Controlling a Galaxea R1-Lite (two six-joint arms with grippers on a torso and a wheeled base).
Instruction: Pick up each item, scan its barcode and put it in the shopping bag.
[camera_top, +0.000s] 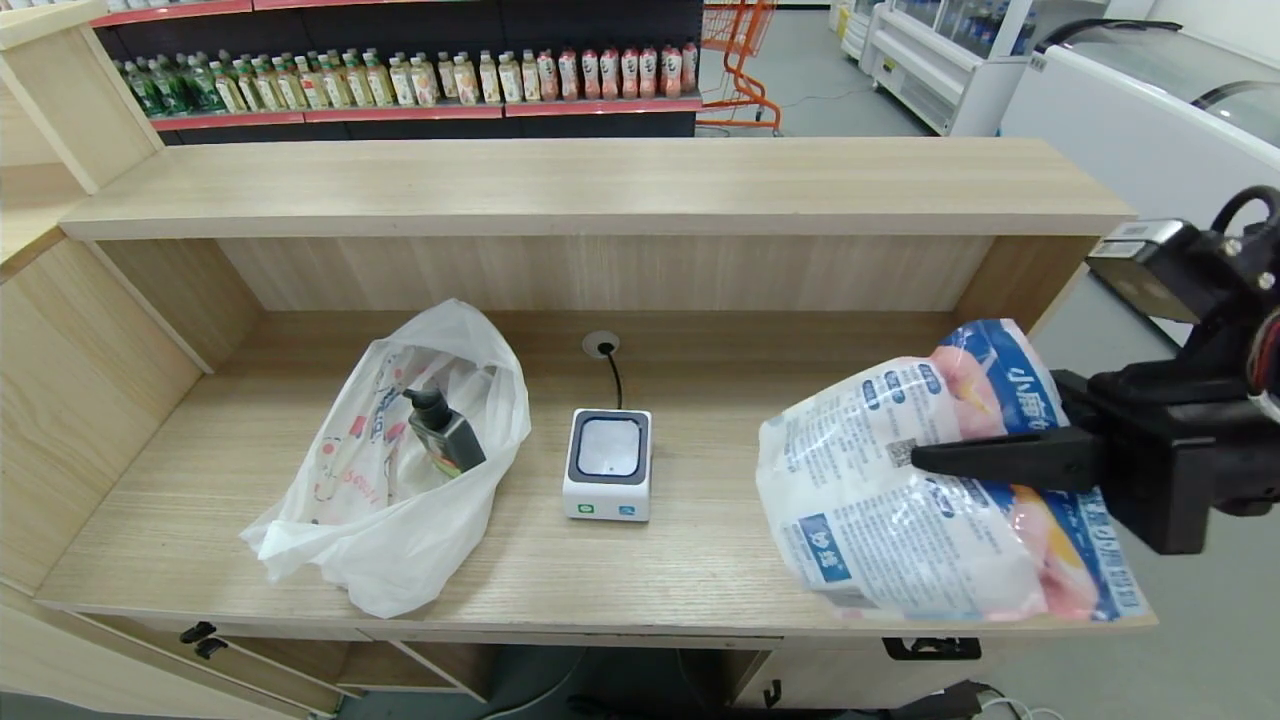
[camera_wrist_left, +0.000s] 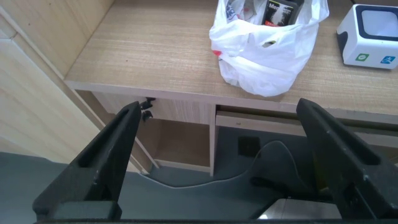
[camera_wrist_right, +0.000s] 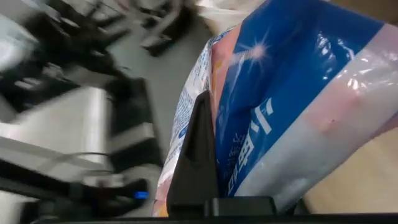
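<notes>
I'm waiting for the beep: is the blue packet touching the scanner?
Apart. Head view shows bare counter between the blue packet and the scanner.

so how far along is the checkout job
One item looks done: the dark grey pump bottle sits inside the white plastic shopping bag. In hand: the right hand is shut on a blue-and-pink plastic packet, held at the right end of the wooden counter, not yet at the white square barcode scanner. Left: scan that packet and bag it. The left hand is open and empty.

Wide-open left claw (camera_wrist_left: 217, 107) faces the counter (camera_wrist_left: 143, 50) holding shopping bag (camera_wrist_left: 267, 56) and scanner (camera_wrist_left: 367, 37).
</notes>
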